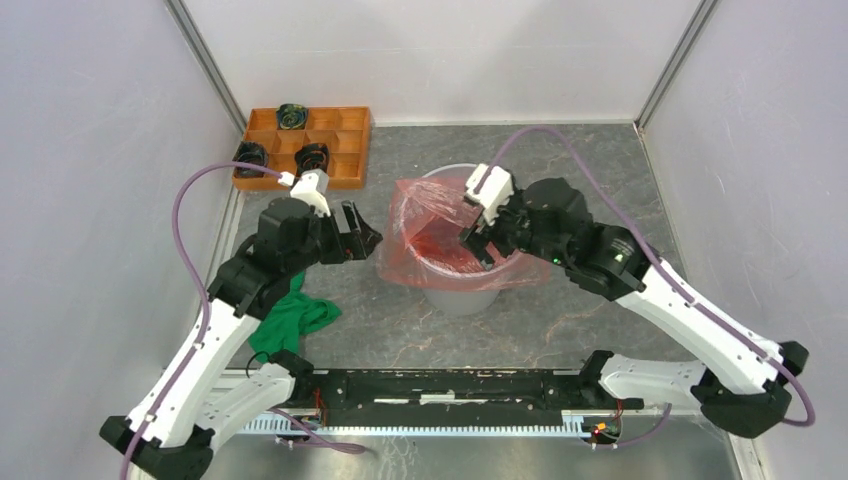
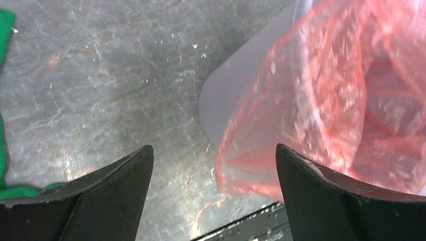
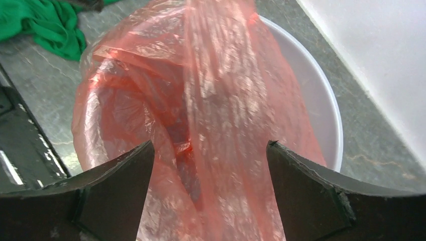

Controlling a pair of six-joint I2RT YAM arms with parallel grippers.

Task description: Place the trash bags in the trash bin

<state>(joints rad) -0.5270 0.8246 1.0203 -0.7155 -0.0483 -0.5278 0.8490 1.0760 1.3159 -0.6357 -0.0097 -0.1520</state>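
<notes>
My right claw (image 1: 478, 246) is spread wide over the trash bin (image 1: 458, 298) and gripping nothing, with the red film of the trash bag (image 1: 425, 218) showing in the gap between its fingers. That bag is draped into and over the bin mid-table (image 1: 560, 310), spilling past the rim at 9 and 6 o'clock. My left claw (image 1: 367, 236) is wide open too and empty, right at the bag's 9 o'clock edge, and a green cloth (image 1: 295, 318) lies at the bin's 8 o'clock.

L arm (image 1: 200, 350), R arm (image 1: 700, 320): white links, blk joints, purple cables (image 1: 179, 212); blk wedge pincer fingers (image 2: 110, 201).
</notes>
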